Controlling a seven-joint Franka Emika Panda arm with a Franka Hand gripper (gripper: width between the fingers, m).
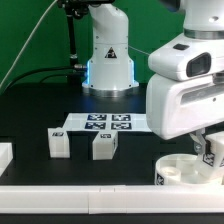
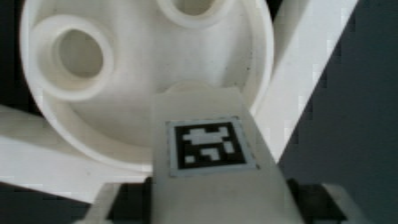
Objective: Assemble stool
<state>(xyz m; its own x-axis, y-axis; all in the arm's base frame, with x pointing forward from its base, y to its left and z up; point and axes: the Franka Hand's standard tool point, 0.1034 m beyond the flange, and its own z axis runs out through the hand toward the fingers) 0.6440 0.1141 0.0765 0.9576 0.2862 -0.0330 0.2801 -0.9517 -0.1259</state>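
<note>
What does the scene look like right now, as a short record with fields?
gripper: shut on a leg
held leg: tag facing the wrist camera, over the seat; cannot tell if inserted
seat: sockets up, two open sockets beside the held leg; sits at the exterior view's right by the rail
loose legs: two, apart, toward the exterior view's left of the seat
marker board: behind the loose legs

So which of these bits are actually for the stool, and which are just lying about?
For the stool: seat disc; one loose leg; second loose leg; third leg, held by the gripper.
Just lying about: marker board; border rail.
</note>
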